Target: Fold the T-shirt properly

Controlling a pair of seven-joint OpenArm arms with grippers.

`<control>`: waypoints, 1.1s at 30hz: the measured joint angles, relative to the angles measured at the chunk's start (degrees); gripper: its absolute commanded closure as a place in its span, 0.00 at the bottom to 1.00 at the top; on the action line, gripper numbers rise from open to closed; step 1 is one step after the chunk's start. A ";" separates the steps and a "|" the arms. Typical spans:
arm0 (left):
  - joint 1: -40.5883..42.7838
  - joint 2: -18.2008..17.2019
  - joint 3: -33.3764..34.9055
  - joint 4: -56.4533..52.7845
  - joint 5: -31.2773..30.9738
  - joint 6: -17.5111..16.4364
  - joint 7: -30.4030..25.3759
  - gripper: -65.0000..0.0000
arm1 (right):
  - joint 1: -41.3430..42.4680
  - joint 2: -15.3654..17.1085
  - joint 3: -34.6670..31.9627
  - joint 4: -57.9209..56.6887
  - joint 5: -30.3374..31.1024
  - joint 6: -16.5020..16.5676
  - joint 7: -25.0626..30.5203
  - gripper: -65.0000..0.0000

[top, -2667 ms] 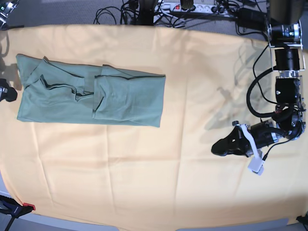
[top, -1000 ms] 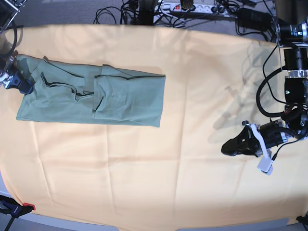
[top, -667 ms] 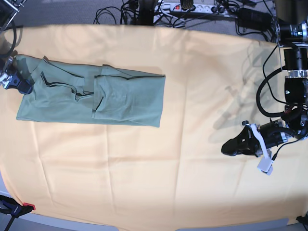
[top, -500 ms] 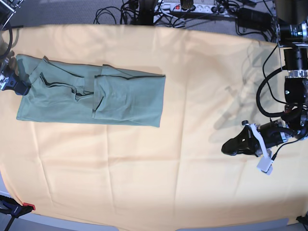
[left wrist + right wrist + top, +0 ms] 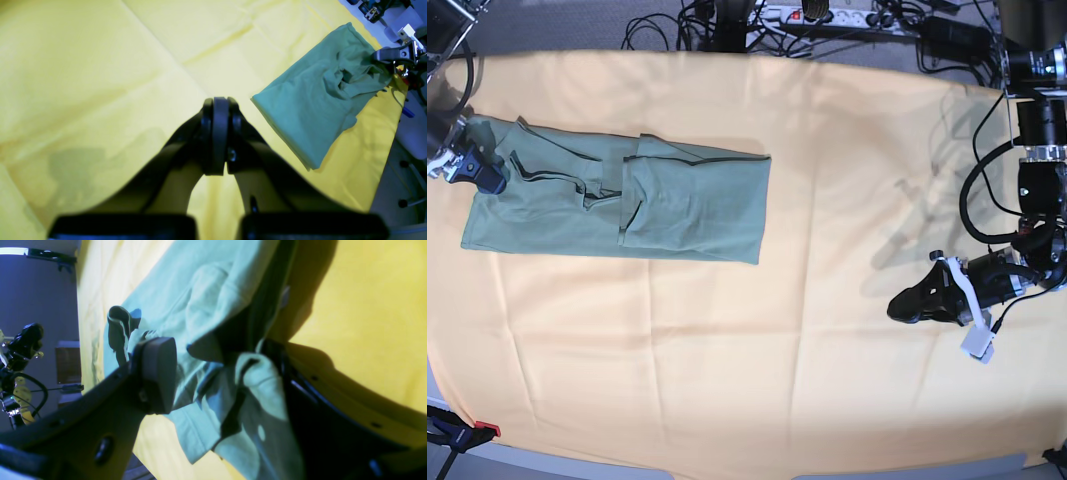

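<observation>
The sage-green T-shirt (image 5: 617,200) lies folded into a long strip at the back left of the yellow-orange cloth (image 5: 757,360). My right gripper (image 5: 472,165) is at the shirt's left end. In the right wrist view the right gripper (image 5: 217,350) is open, and a bunched hem of the T-shirt (image 5: 213,300) lies between its fingers (image 5: 156,373). My left gripper (image 5: 907,305) is shut and empty, high over bare cloth at the right, far from the shirt. In the left wrist view the left gripper (image 5: 216,103) has its jaws pressed together, with the T-shirt (image 5: 320,100) beyond it.
A power strip (image 5: 827,15) and cables (image 5: 677,30) lie past the table's far edge. A red-tipped clamp (image 5: 477,432) holds the cloth at the front left corner. The left arm's black cables (image 5: 987,200) hang at the right.
My right gripper has come from beside the table's left edge onto the shirt's left end and shifted slightly there. My left arm drew a little to the right, then stayed still.
</observation>
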 measured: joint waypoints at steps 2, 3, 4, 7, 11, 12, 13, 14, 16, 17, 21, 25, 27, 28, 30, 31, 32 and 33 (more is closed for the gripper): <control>-0.02 0.00 0.00 -0.02 0.00 0.00 0.00 1.00 | 0.02 0.00 0.00 0.00 0.00 0.00 0.00 0.41; -0.02 0.00 0.00 -0.02 0.00 0.00 0.00 1.00 | 0.02 0.02 0.00 0.00 0.00 0.00 0.00 0.45; 0.00 0.00 0.00 -0.02 0.00 0.00 0.00 1.00 | 0.02 0.02 0.00 0.00 0.00 0.00 0.00 0.52; 0.00 0.00 0.00 -0.02 0.00 0.00 0.00 1.00 | 0.02 0.00 0.00 0.00 0.00 -0.02 0.00 0.83; 0.00 0.00 0.00 -0.02 0.00 0.00 0.00 1.00 | 0.02 0.00 0.00 0.00 -0.02 0.00 0.44 1.00; 0.00 0.00 0.00 -0.02 0.00 0.00 0.00 1.00 | 0.02 0.00 0.00 0.00 -0.02 0.00 0.44 1.00; 0.00 0.00 0.00 -0.02 0.00 0.00 0.00 1.00 | 0.02 0.00 0.00 0.00 -0.02 0.00 0.44 1.00; 0.00 0.00 0.00 -0.02 0.00 0.00 -0.02 1.00 | 0.02 0.00 0.00 0.00 -0.02 0.00 0.46 1.00; 0.00 0.00 0.00 -0.02 0.00 0.00 -0.02 1.00 | 0.02 0.17 0.00 0.00 -0.07 0.00 0.42 1.00; -0.02 0.00 0.00 0.00 0.00 0.00 -0.04 1.00 | 0.00 0.52 0.00 0.00 -0.20 0.00 0.42 1.00; 0.00 0.00 0.00 -0.02 0.00 0.00 -0.09 1.00 | 0.02 3.04 -0.02 0.00 -0.17 0.00 0.42 1.00; 0.00 0.00 0.00 -0.02 -0.02 0.00 -0.09 1.00 | 0.83 4.52 0.00 0.00 -0.35 0.00 0.39 1.00; 0.00 0.00 0.00 0.00 -0.02 0.00 -0.24 1.00 | 1.40 4.85 -0.02 0.11 -2.14 -0.02 0.42 1.00; 0.00 -0.02 0.00 -0.02 0.00 0.00 -0.24 1.00 | 1.42 4.92 -0.02 0.55 -2.71 -0.02 0.39 1.00; 0.00 0.02 0.00 -0.02 -0.02 0.00 -0.24 1.00 | 1.09 4.96 -0.02 2.16 -3.96 0.00 0.37 1.00; 0.00 0.07 0.00 -0.02 -0.02 0.00 -0.28 1.00 | 1.07 5.09 -0.02 3.26 -5.07 0.00 0.00 1.00; 0.00 0.07 0.00 -0.02 0.02 0.00 -0.50 1.00 | 0.98 5.22 -0.02 4.52 -5.38 -0.02 -0.33 1.00; 0.00 0.09 0.00 -0.02 0.02 0.00 -0.48 1.00 | 0.94 5.27 -0.02 6.14 -5.29 -0.02 -0.46 1.00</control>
